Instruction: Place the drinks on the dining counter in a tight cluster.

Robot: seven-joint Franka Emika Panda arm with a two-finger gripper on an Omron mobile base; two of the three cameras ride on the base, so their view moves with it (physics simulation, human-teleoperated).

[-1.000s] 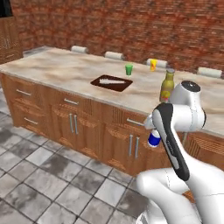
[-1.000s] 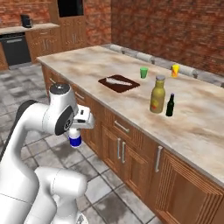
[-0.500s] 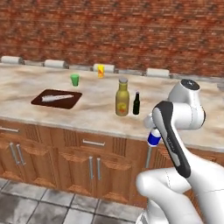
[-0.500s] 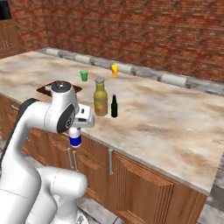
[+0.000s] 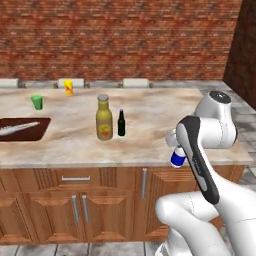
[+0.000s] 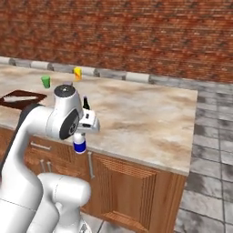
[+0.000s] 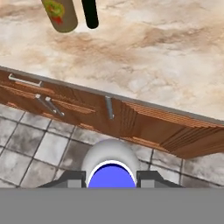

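White-and-blue bottle (image 5: 177, 158) still pinched in gripper (image 7: 112, 175); base has turned right, dining counter (image 5: 150, 130) now square-on.

1. We see a glossy white arm (image 5: 215, 210) with rounded, bulbous link shells.
2. We note a dark grey-black strip along the forearm link, left base view.
3. We see a dark round joint cap with a grey disc on top (image 6: 64, 91).
4. We note the claw (image 7: 110, 178) has small dark grey finger tips.
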